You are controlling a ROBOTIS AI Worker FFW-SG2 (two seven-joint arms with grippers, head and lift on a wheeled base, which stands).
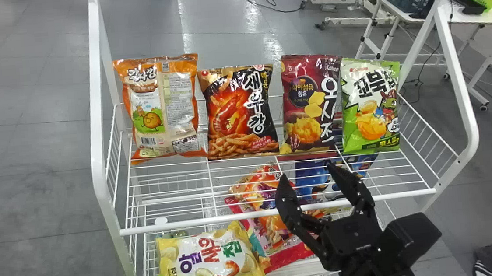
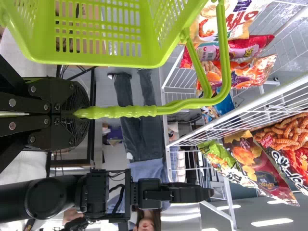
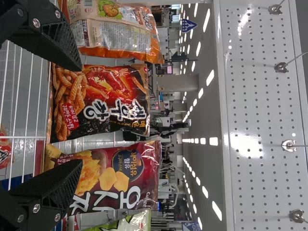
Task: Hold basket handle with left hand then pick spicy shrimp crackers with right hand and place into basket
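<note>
Green handle [image 2: 130, 111] clamped in my left gripper [image 2: 76, 114]: I take that grip as there to steady the basket [image 2: 101, 57] beside the rack [image 1: 278, 211], leaving my other arm free to pick. My right gripper [image 1: 306, 172] is in front of the upper shelf, its fingers well apart, wide enough, I judge, to straddle a bag. The crackers [image 1: 239, 112] stand upright on that shelf, face outward, between the orange bag [image 1: 162, 109] and the maroon bag [image 1: 311, 104]; so close a row probably means going in straight, or I'd nudge a neighbour. The green bag [image 1: 371, 106] ends the row. Lower down, the rack holds a yellow bag [image 1: 211, 259] among others lying about. What the basket contains, I can't tell; the crackers have yet to go in.
</note>
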